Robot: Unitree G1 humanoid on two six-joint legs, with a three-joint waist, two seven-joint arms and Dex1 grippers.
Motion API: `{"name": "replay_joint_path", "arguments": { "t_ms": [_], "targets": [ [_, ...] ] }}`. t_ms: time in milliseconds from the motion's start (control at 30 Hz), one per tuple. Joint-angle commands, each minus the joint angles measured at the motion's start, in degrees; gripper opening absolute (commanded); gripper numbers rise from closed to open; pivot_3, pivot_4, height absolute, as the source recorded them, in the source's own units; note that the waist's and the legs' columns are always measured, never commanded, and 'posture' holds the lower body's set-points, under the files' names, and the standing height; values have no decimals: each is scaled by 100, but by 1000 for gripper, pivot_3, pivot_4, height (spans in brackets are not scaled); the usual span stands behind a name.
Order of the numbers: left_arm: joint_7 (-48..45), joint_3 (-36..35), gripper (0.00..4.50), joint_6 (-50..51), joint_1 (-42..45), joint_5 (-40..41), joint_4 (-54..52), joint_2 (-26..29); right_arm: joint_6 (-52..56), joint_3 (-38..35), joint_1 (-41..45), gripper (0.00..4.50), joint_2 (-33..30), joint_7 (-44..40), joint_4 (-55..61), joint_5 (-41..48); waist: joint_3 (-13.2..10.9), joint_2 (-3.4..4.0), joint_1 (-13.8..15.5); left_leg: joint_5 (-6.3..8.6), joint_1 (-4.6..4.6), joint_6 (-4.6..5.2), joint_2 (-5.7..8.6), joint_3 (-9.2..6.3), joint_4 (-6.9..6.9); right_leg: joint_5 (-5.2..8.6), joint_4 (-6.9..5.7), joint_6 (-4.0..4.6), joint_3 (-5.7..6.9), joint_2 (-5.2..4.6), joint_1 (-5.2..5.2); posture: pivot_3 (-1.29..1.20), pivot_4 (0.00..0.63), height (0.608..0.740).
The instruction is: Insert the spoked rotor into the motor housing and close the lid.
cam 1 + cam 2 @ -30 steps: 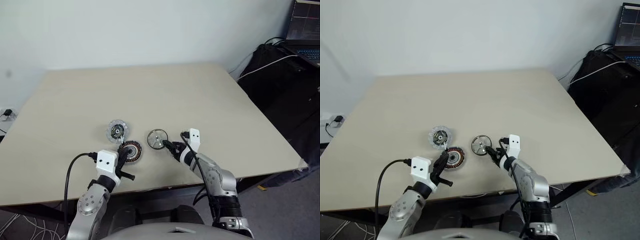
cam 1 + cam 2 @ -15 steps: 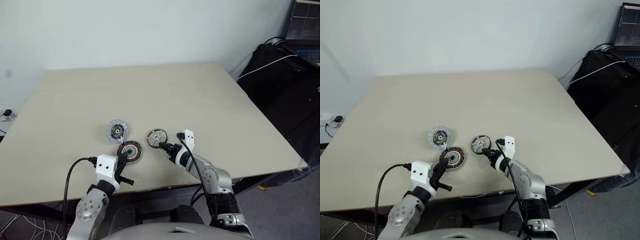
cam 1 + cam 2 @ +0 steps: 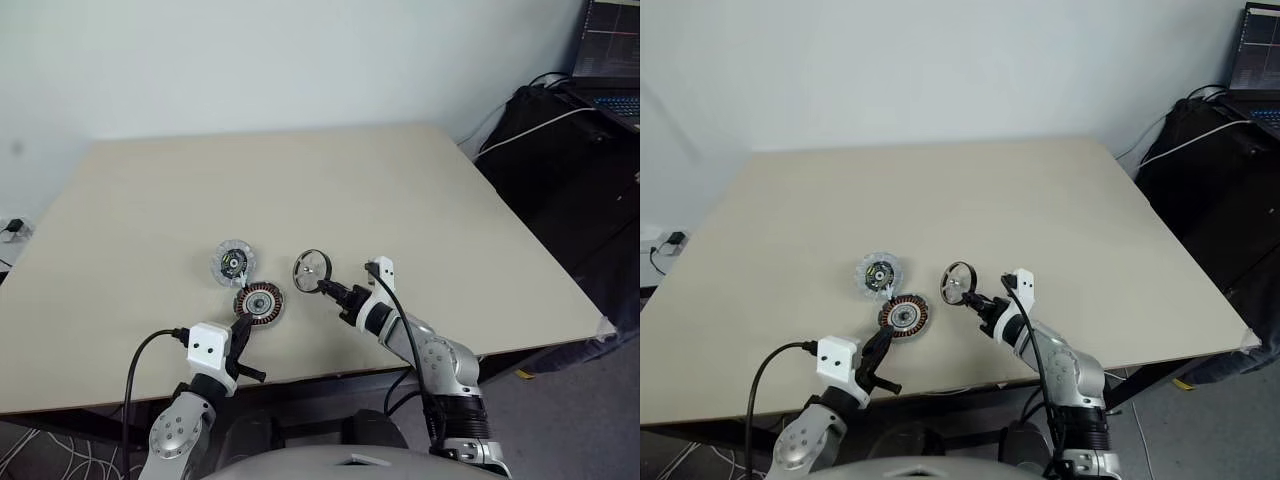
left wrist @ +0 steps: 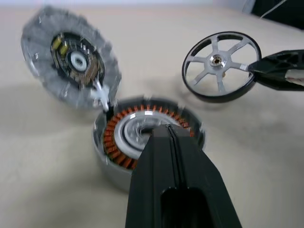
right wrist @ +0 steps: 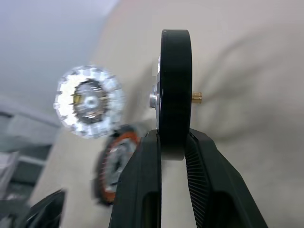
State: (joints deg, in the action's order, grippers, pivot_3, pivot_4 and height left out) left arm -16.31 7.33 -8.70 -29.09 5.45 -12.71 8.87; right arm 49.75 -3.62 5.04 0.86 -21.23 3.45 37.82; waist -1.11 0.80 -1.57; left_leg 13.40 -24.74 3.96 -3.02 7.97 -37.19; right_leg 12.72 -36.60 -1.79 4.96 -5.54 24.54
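My right gripper [image 3: 328,289] is shut on the rim of the spoked rotor [image 3: 312,270], a thin silver wheel held on edge just above the table; in the right wrist view the rotor [image 5: 175,90] stands edge-on between the fingers [image 5: 145,161]. To its left the motor housing [image 3: 259,302] lies open with its copper windings [image 4: 118,137] showing. The lid [image 3: 233,262] sits right behind the housing, tilted, its black-centred face [image 4: 71,61] showing. My left gripper [image 3: 244,325] is shut and empty at the housing's near edge.
The beige table [image 3: 300,180] is bare behind the parts, and its front edge runs close under both hands. A black bag [image 3: 560,130] with cables and a laptop [image 3: 610,60] stand off the table at the far right.
The right gripper has closed on the rotor, lifted it off the table and tipped it up on edge. The left hand has drawn back slightly from the housing.
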Motion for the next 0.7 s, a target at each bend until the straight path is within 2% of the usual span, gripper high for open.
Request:
{"name": "replay_joint_path", "arguments": {
  "t_ms": [33,433,700],
  "targets": [
    [90,49,0,-515,-26,-153,146,-101,206,162,6,423,-19,-283,355,328,-1,-2,7,0,0,0,0,0,0,0,1,0,1,0,-1,0,0,740],
    [-17,-29,0,-774,-410,305,-15,-338,857,558,283,423,193,-650,-68,720,-6,-12,0,0,-1,0,-1,-5,-3,0,1,-2,7,-2,-2,0,0,740],
    [181,-96,0,-1041,-676,101,76,-347,771,814,508,423,306,-698,-543,541,-6,-17,3,0,-6,1,0,-4,-3,0,7,-2,9,-3,-3,0,0,740]
  ]
}}
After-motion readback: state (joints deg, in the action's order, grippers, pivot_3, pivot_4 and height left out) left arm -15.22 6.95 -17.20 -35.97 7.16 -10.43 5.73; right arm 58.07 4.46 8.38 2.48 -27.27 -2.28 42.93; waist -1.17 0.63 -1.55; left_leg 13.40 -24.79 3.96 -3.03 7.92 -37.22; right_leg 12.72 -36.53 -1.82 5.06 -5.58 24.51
